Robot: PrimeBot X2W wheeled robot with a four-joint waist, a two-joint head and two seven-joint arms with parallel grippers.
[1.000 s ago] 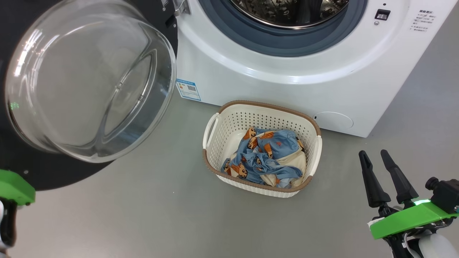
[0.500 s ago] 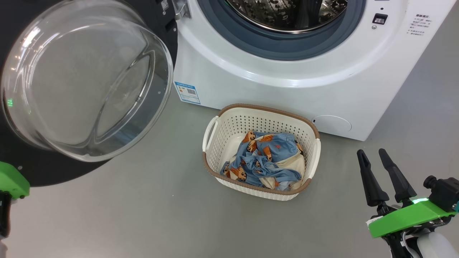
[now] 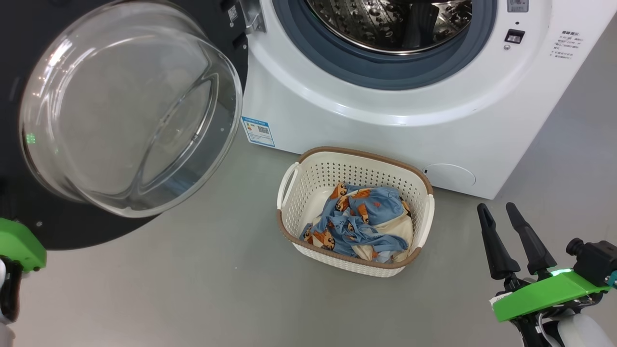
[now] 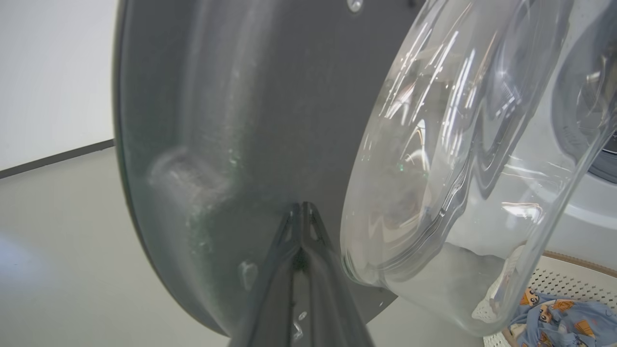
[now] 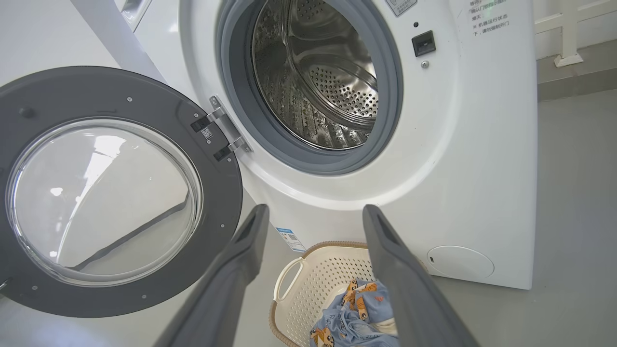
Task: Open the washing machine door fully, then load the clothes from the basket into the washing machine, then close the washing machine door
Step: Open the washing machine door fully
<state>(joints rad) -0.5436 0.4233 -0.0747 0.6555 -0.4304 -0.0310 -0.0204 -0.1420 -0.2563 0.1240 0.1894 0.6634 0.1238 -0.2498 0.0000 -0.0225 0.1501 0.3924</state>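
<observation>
Beside the washer, on its left, the washing machine door (image 3: 130, 111) stood swung wide on a metal hinge (image 3: 251, 17), its inner face turned toward the robot. Its broad rim looked glossy black and was dotted with small screws. The clear glass bowl at its centre bulged outward and caught bright streaks of light. The washing machine (image 3: 385, 130) itself was white, with a grey rubber gasket (image 3: 385, 72) ringing a perforated steel drum (image 3: 385, 24). It carried a small dark latch socket (image 3: 514, 36) to the right of the opening and a blue label sticker (image 3: 258, 131) low on its front. The drum held no laundry that could be seen.

Just in front of the machine sat the basket (image 3: 354, 152), cream-white and perforated, with a brown woven-look rim and pale side handles. The clothes (image 3: 371, 207) lay crumpled inside it: light-blue cloth printed with orange-brown cartoon faces over a cream piece.

The left gripper (image 4: 302, 212) had its fingers pressed together, pointing at the door's dark rim near the glass; whether it touched could not be told. The right gripper (image 3: 496, 208) hung spread and empty, off to the basket's right and apart from it.

The floor (image 3: 193, 289) was smooth, plain grey. A white wall (image 4: 48, 72) met it at a dark skirting strip (image 4: 53, 156).
</observation>
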